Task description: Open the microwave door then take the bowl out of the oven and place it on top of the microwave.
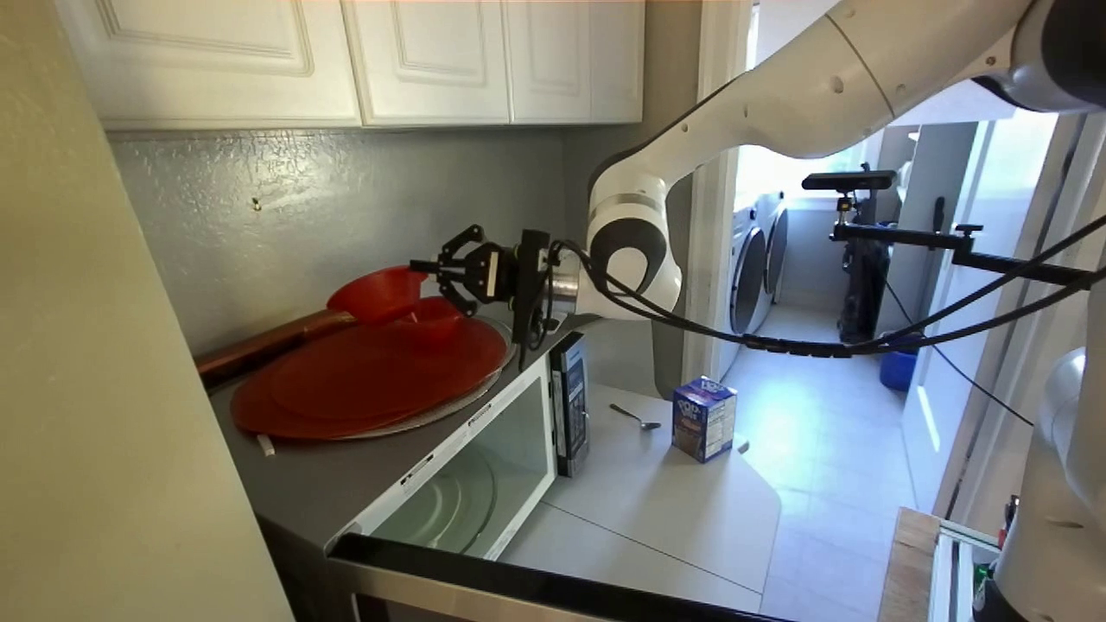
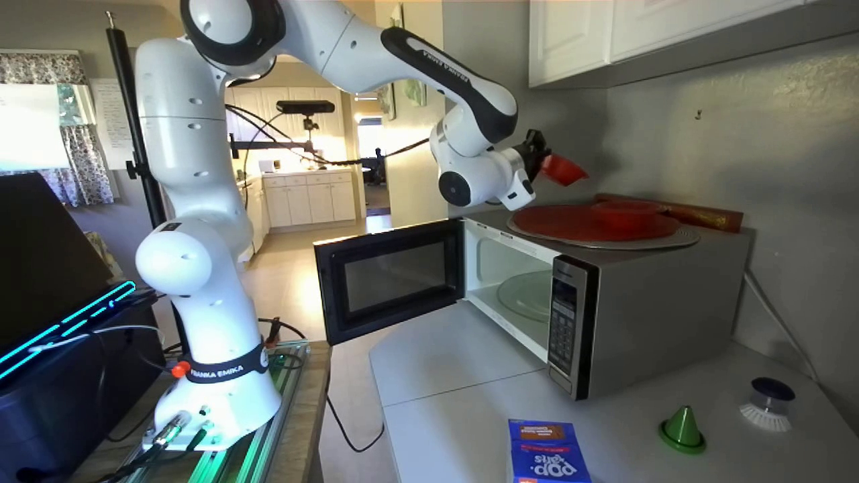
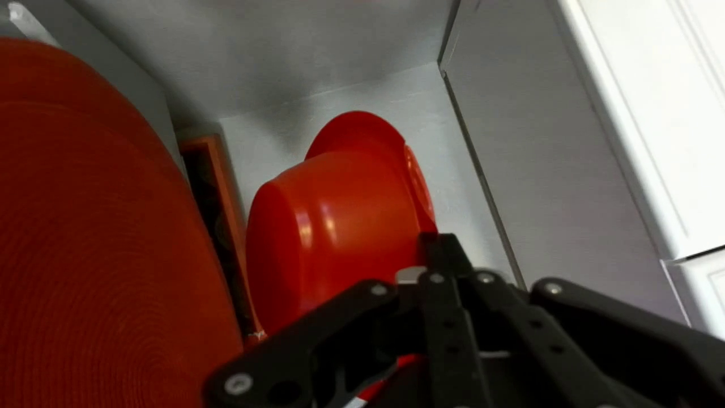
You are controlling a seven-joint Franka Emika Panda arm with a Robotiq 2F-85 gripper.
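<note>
The microwave point(image 2: 671, 315) shows in both exterior views with its door point(image 2: 396, 275) swung wide open. A glass turntable point(image 2: 527, 295) lies inside it, with no bowl on it. My gripper point(image 1: 423, 266) is shut on the rim of a red bowl point(image 1: 373, 295). The bowl point(image 2: 564, 170) is tilted in the air above the microwave top, apart from the things below it. In the wrist view the bowl point(image 3: 340, 226) lies on its side to the left of the fingertips point(image 3: 439, 241), its rim between them.
A large red round mat point(image 1: 346, 380) and a smaller red round piece point(image 2: 624, 212) lie on the microwave top. A long brown box point(image 2: 708, 216) lies behind. White cabinets point(image 1: 423, 60) hang above. A Pop-Tarts box point(image 1: 704, 419), spoon point(image 1: 635, 416), green cone point(image 2: 683, 429) and brush point(image 2: 768, 406) stand on the counter.
</note>
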